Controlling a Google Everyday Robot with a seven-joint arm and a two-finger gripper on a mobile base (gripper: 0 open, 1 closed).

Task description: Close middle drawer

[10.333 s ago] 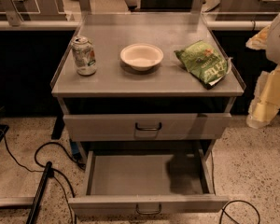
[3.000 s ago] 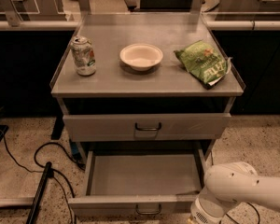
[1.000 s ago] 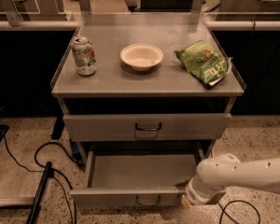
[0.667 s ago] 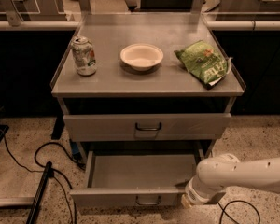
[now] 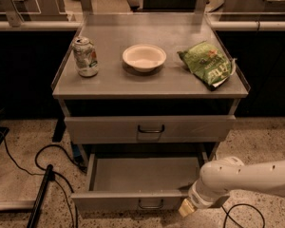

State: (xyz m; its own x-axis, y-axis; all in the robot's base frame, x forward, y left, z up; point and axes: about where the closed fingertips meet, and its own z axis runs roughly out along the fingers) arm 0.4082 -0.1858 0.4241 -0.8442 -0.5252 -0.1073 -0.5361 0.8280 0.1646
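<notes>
The gripper [image 5: 186,207], whose grasp cannot be told, sits against the front right corner of the middle drawer [image 5: 114,201]. The drawer has slid slightly inward over the last seconds but is still mostly open, so more pushing seems needed.

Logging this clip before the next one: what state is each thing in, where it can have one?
middle drawer: pulled out, empty
top drawer: closed
can: upright on the cabinet top
bowl: right way up, looks empty
chip bag: lying flat
tool: low, at the right end of the middle drawer's front
</notes>
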